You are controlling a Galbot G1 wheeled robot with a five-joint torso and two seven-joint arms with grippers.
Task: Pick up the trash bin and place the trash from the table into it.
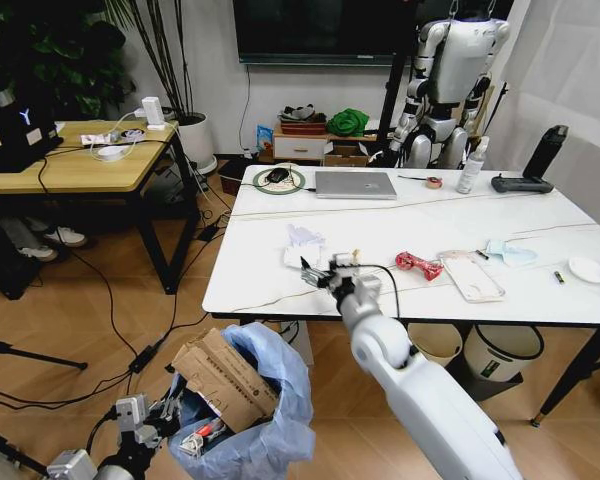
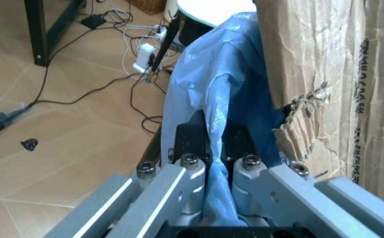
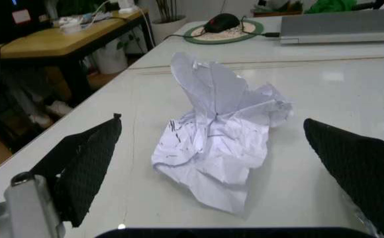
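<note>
Here, crumpled tissue (image 3: 219,139) lies between the right pincer's (image 3: 222,163) (spread) fingers.

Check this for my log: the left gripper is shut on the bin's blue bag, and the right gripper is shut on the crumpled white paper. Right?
Not quite. In the right wrist view the right gripper is open, its fingers either side of the crumpled white paper. The left gripper is indeed shut on the blue bag.

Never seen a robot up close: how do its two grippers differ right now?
The left gripper is low beside the table, shut on the trash bin's blue bag. The right gripper is over the tabletop, open, its fingers either side of a crumpled white tissue, not touching it. Both have dark fingers.
</note>
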